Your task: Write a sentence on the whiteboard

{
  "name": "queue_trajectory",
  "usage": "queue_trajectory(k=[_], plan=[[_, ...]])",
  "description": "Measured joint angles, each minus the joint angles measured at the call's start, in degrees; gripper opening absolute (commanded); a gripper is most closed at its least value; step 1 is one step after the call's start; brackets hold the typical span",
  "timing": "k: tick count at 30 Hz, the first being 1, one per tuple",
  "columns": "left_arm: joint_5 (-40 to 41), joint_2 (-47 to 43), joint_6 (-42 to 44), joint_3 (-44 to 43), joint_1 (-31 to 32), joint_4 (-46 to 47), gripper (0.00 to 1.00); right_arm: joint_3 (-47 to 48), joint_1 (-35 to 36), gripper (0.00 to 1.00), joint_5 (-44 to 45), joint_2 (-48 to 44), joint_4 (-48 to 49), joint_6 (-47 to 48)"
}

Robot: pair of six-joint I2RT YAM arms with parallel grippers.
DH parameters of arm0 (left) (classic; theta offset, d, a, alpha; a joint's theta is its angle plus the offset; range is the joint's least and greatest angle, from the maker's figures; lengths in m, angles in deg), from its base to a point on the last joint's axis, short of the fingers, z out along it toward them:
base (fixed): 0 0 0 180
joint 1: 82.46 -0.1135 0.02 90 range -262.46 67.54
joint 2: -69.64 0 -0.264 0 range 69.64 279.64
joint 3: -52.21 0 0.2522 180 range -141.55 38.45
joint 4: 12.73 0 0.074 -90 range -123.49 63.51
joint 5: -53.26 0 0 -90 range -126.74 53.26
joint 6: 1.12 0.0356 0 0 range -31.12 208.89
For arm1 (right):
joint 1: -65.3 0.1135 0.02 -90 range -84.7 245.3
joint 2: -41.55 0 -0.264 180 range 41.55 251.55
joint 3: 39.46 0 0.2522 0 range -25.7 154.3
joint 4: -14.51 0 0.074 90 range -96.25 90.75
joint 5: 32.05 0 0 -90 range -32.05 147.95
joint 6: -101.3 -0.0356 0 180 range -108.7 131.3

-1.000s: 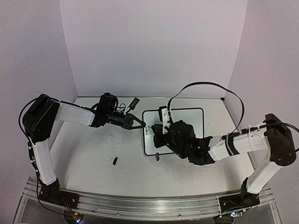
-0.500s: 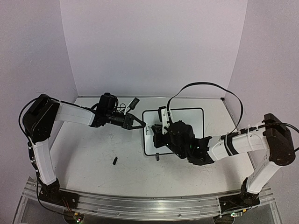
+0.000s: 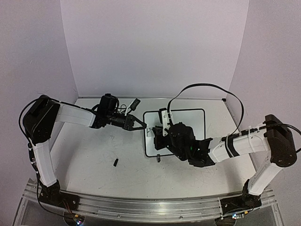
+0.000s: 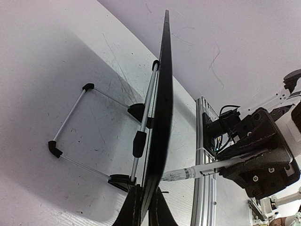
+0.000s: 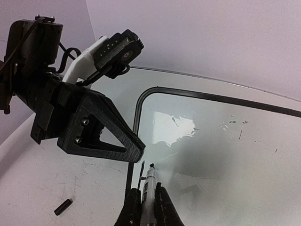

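Observation:
The whiteboard (image 3: pixel 190 120) stands propped up on the table, its black frame (image 4: pixel 162 94) edge-on in the left wrist view. My left gripper (image 3: pixel 142 126) is shut on the board's left edge, one finger on each face (image 4: pixel 145 213). My right gripper (image 5: pixel 148 200) is shut on a white marker (image 5: pixel 149 186), whose black tip touches the board face (image 5: pixel 225 141) near that left edge. Of the sentence, only a short black stroke (image 5: pixel 142 170) shows beside the tip. The marker (image 4: pixel 188 173) also meets the board in the left wrist view.
A small black marker cap (image 3: pixel 115 162) lies on the table left of the board. The board's wire stand (image 4: pixel 70 117) spreads behind it. White walls close off the back and sides, and an aluminium rail (image 3: pixel 150 207) runs along the near edge.
My right arm has crept slightly to the left with the marker against the board. The left arm and the board have not moved.

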Motion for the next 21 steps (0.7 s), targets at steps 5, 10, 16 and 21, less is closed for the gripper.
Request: queue_trajectory(k=[5,10,16,21], plan=[[0.0,0.0,0.0,0.0,0.0,0.0,0.00,0.2,0.0,0.00,0.1,0.0,-0.6,-0.4],[0.0,0.0,0.0,0.0,0.0,0.0,0.00,0.2,0.0,0.00,0.1,0.0,-0.9,-1.4],[0.0,0.0,0.0,0.0,0.0,0.0,0.00,0.1,0.2,0.00,0.1,0.0,-1.4,-2.2],[0.0,0.0,0.0,0.0,0.0,0.0,0.00,0.1,0.5,0.00,0.1,0.0,-2.1,-2.9]])
